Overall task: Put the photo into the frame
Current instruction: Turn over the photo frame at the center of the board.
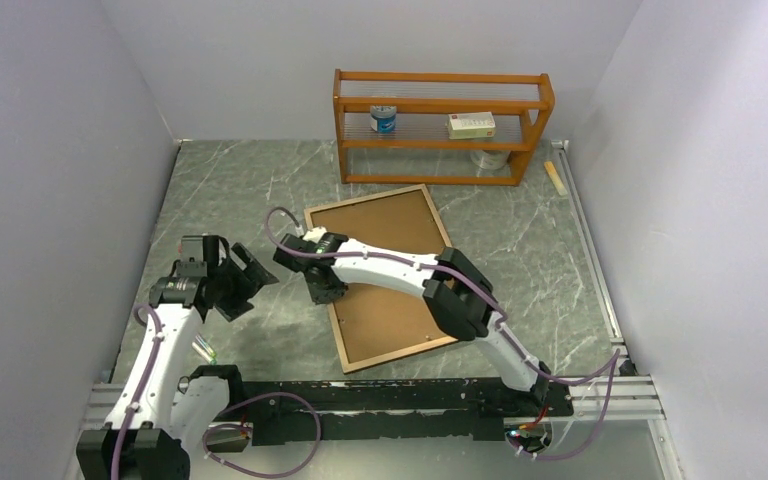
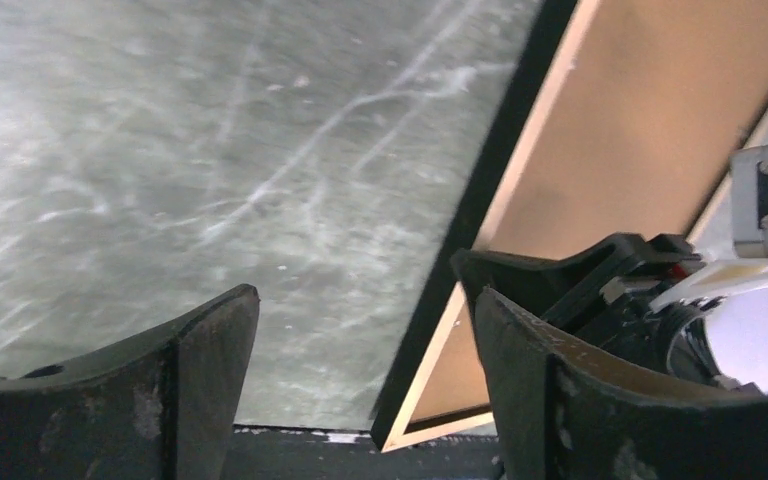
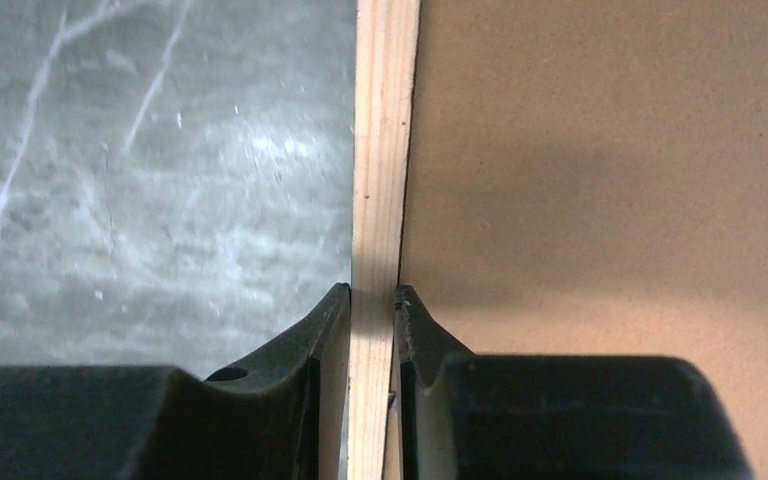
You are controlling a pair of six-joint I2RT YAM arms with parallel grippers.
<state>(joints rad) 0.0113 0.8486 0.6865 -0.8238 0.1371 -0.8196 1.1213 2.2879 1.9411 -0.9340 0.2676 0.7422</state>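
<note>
Frame (image 3: 375,180) edge pinched between right jaws, left jaws wide apart

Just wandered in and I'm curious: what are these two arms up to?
The right pincer is pinching the light wooden rim of a large rectangular picture frame, which lies back-up on the grey marbled table. The left pincer hangs open beside that frame, holding nothing.

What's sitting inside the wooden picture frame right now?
A plain brown cardboard backing sheet fills the light-wood-rimmed rectangular picture frame. Anything beneath it, the photo included, is covered and cannot be seen.
</note>
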